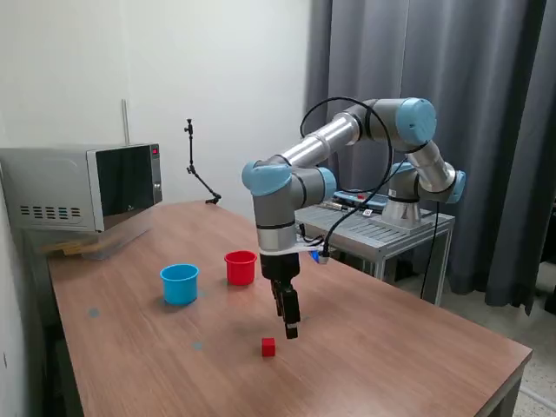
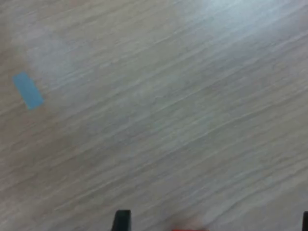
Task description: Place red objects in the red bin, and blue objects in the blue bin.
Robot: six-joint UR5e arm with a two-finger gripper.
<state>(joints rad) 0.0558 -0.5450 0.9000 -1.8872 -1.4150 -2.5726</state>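
Note:
A small red cube [image 1: 268, 347] lies on the wooden table [image 1: 391, 347], just to the exterior view's left of my gripper [image 1: 291, 330]. The gripper hangs a little above the table, pointing down. In the wrist view its fingertips [image 2: 121, 221] stand wide apart, so my gripper [image 2: 213, 224] is open, and a thin red sliver [image 2: 190, 229] shows at the frame's edge between them. The red bin [image 1: 241, 267] and the blue bin [image 1: 180, 283] stand side by side farther back on the exterior view's left; what they hold is hidden. Some blue objects are in view.
A microwave [image 1: 82, 187] sits at the table's back corner on the exterior view's left. Small blue tape marks [image 1: 198, 345] are stuck on the table, and one such tape mark [image 2: 28, 90] shows in the wrist view. A grey stand [image 1: 382, 228] carries the arm's base behind the table.

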